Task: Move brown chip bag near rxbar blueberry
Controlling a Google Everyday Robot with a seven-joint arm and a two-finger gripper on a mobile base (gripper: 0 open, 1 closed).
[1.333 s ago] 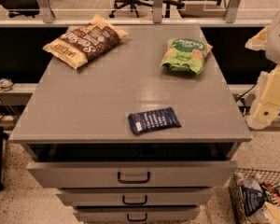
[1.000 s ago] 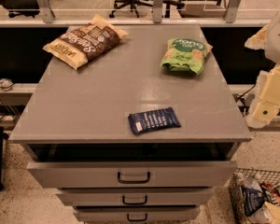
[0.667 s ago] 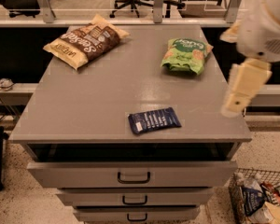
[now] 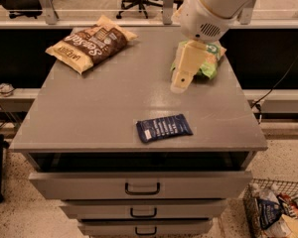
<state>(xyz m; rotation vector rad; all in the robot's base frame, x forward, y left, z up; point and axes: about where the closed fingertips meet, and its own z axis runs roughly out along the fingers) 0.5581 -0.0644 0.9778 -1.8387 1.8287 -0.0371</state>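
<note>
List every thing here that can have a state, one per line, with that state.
Brown chip bag: lying flat at the table's far left corner, not held.
Blue bar: lying flat near the front edge, not held.
Gripper: raised over the table's right side, away from the brown bag.
Green chip bag: lying at the far right, partly hidden by the gripper.
Top drawer: pulled out slightly.
Lower drawers: shut.

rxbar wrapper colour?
The rxbar blueberry is dark blue with a white patch, camera view. The gripper hangs by the green chip bag.
</note>
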